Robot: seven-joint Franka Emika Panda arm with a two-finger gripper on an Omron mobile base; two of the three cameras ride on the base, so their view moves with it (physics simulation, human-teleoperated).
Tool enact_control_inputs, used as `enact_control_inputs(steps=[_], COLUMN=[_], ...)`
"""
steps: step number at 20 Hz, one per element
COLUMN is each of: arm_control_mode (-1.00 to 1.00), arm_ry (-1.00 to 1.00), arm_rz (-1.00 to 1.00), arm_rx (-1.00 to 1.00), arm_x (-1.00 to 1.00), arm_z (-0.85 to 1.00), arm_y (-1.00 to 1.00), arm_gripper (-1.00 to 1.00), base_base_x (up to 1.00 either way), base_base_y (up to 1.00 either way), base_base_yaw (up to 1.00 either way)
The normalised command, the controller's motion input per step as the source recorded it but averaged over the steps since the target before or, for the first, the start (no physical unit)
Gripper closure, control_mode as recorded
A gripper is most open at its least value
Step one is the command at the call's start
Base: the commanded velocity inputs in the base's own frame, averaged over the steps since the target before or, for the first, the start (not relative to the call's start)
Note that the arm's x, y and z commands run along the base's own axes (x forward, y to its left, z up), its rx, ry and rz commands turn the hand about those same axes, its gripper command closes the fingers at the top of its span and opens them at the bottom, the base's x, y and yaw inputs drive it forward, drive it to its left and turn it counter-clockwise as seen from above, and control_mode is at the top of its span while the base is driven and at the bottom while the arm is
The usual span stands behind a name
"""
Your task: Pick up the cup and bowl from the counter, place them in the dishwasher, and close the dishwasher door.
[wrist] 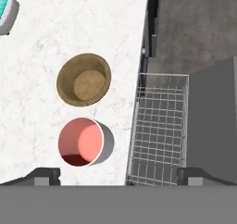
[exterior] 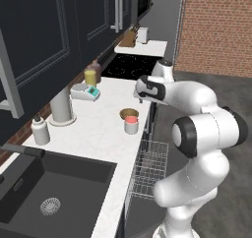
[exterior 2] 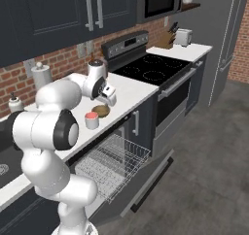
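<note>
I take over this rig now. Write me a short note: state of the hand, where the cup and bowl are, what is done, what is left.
Hand: open, holding nothing, above the counter, looking down on both dishes.
Cup: upright on the counter near its front edge, beside the bowl, very close to it.
Dishwasher door: folded down, open; wire rack pulled out, nothing seen in it.
Done: nothing placed yet.
Left: grasp the cup, put it in the rack, then the bowl, then close the door.

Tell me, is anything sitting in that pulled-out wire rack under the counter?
No. The wire rack looks bare from above: just white mesh, with the open door beneath it. The cup and bowl are on the counter. The rack's back end under the counter is hidden.
</note>
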Motion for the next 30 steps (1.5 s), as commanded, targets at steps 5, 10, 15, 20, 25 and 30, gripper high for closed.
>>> enact_control_inputs(steps=[5, 10, 15, 20, 25, 30], arm_control_mode=[-1.0, -1.0, -1.0, -1.0, -1.0, -1.0], arm_ry=[0.0, 0.0, 0.0, 0.0, 0.0, 0.0], arm_rz=[-0.02, 0.0, 0.0, 0.0, 0.0, 0.0], arm_rx=[0.0, 0.01, 0.05, 0.05, 0.02, 0.0], arm_x=[0.0, 0.0, 0.0, 0.0, 0.0, 0.0], arm_z=[-0.39, -0.32, -0.22, -0.14, -0.2, -0.26], arm_y=[0.0, 0.08, 0.14, 0.13, 0.07, 0.03], arm_gripper=[-1.0, -1.0, -1.0, -1.0, -1.0, -1.0], base_base_x=[0.0, 0.0, 0.0, 0.0, 0.0, 0.0], base_base_y=[0.0, 0.0, 0.0, 0.0, 0.0, 0.0], base_base_yaw=[0.0, 0.0, 0.0, 0.0, 0.0, 0.0])
